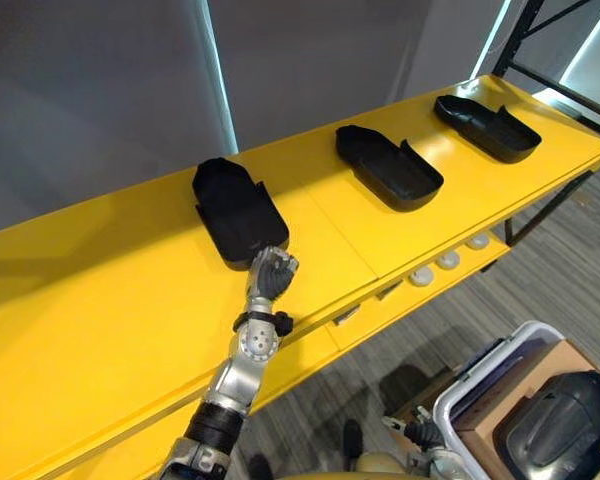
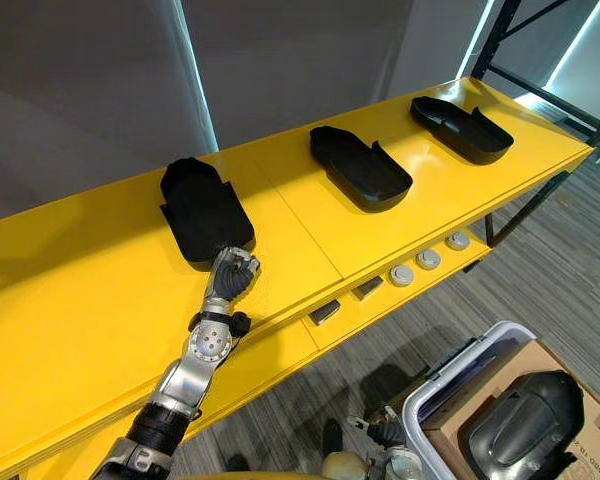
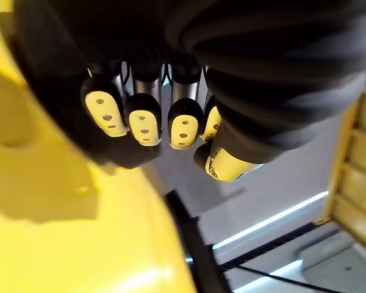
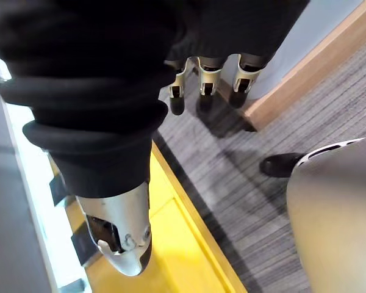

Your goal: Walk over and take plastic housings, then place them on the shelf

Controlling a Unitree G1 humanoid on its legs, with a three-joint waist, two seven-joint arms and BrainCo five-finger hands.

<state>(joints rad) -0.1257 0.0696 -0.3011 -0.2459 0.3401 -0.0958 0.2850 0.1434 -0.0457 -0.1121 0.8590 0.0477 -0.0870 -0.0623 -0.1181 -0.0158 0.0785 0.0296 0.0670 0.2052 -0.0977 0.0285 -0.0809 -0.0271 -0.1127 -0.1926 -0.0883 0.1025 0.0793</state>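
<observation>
The left hand sits on the yellow shelf with its fingers curled in. Nothing shows between them and the thumb, and the knuckles touch the near end of the leftmost plastic housing. That housing lies just beyond the hand, its long axis running near to far. A second housing and a third housing lie further right. The right hand hangs low with its fingers relaxed.

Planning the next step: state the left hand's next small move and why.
Probably draw the left hand back off the shelf. The nearest housing already lies flat there, and the curled fingers sit at its near end, seemingly without gripping it. The right hand hangs open, holding nothing.
</observation>
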